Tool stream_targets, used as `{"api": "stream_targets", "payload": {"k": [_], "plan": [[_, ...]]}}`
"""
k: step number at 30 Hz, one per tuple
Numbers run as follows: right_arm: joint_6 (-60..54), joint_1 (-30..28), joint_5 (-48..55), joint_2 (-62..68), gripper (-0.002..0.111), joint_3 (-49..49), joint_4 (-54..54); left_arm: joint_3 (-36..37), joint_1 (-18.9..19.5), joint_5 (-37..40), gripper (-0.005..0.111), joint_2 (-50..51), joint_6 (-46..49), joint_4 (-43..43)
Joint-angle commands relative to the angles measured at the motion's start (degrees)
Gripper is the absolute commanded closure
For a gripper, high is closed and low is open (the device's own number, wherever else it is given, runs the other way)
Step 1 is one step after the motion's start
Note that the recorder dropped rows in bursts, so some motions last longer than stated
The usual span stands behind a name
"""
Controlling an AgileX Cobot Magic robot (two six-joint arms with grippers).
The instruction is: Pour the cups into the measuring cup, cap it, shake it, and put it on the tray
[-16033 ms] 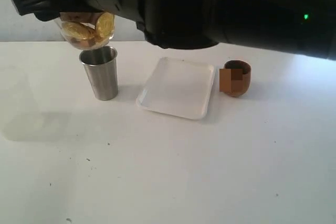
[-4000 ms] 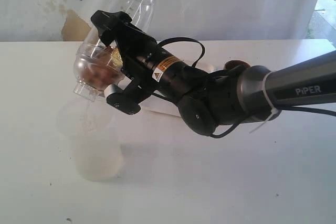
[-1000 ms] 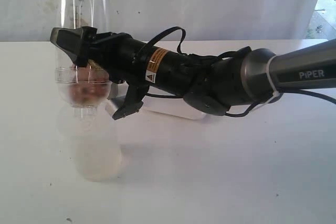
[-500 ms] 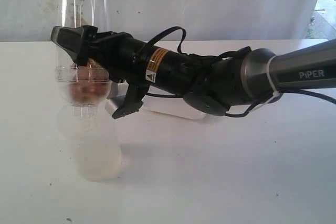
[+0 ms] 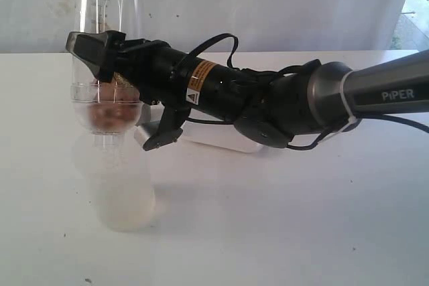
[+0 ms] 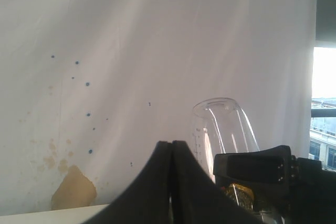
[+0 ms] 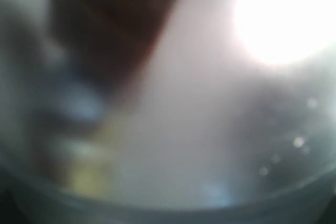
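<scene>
Right tool (image 5: 100, 55): arm reaches across from the right side of the table (image 5: 301, 226) to the far left. Jaws stand wide and are clamped on the measuring cup (image 5: 107, 5), one finger across its front, the other hidden behind it.

Measuring cup: upright but upside down, closed base on top and mouth facing down. It is at the left of the table, and its lower end overlaps the top of the frosted cup in the view. I cannot tell whether the two are pressed together. Brown and gold pieces (image 5: 107, 113) lie in its lower end.


Tray (image 5: 224, 142): on the table behind the right arm, mostly hidden, only a strip of its near edge showing.

Left tool (image 6: 170, 182): fingers pressed together, nothing between them. It is raised, and the measuring cup's base shows just beyond it.

Right wrist view: blurred out, nothing readable.
</scene>
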Motion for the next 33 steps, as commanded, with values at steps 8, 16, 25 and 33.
{"api": "stream_targets", "payload": {"k": [8,16,25,33], "plan": [[0.34,-0.44,-2.99,-0.78,0.108,-0.6,1.26,0.24,-0.16,0.01,0.107,-0.37,0.03,-0.47],[0.34,-0.44,-2.88,-0.78,0.108,-0.6,1.26,0.24,-0.16,0.01,0.107,-0.37,0.03,-0.47],[0.34,-0.44,-2.66,-0.78,0.108,-0.6,1.26,7.51,1.74,-6.61,0.107,-1.69,0.86,2.81],[0.34,-0.44,-2.66,-0.78,0.108,-0.6,1.26,12.11,16.42,-4.01,0.107,-6.08,-16.76,19.57]]}}
